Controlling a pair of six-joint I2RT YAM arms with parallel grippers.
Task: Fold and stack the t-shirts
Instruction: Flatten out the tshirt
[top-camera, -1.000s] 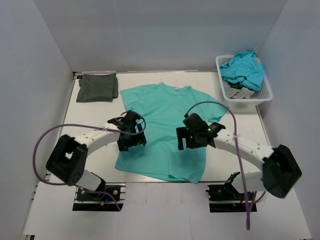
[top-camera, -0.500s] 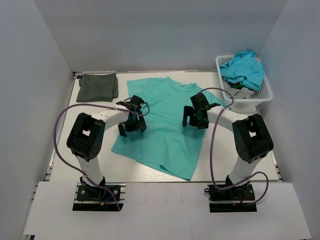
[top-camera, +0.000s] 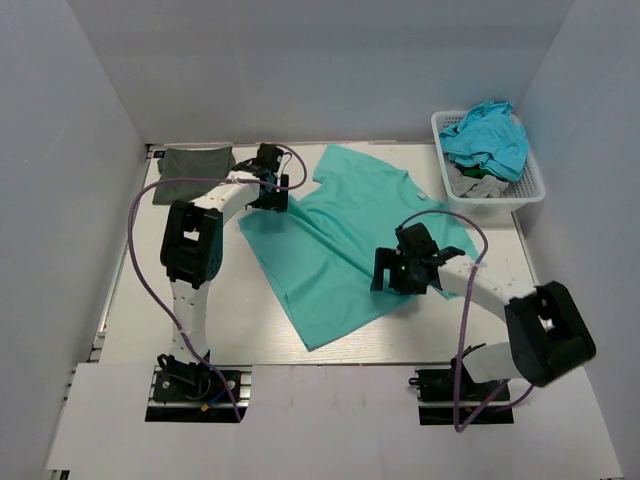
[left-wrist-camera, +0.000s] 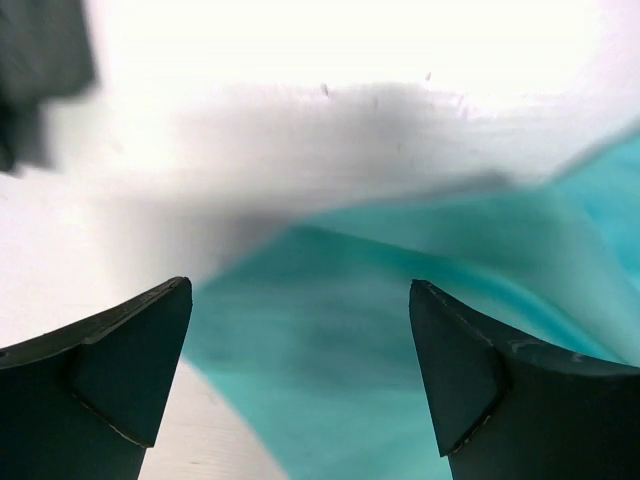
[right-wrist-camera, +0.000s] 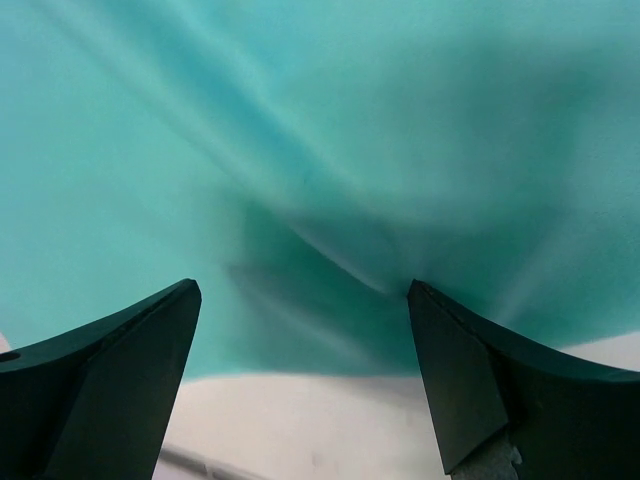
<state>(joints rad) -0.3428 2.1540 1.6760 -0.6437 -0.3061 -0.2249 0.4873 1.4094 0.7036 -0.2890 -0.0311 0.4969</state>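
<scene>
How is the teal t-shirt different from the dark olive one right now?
The teal t-shirt lies spread open, skewed and wrinkled, mid-table; the dark olive t-shirt is folded compact at the far left corner. The teal one covers far more surface than the olive one. Both rest on the table.

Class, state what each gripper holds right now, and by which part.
Nothing is held: the left gripper and right gripper both stand open over the teal t-shirt.
</scene>
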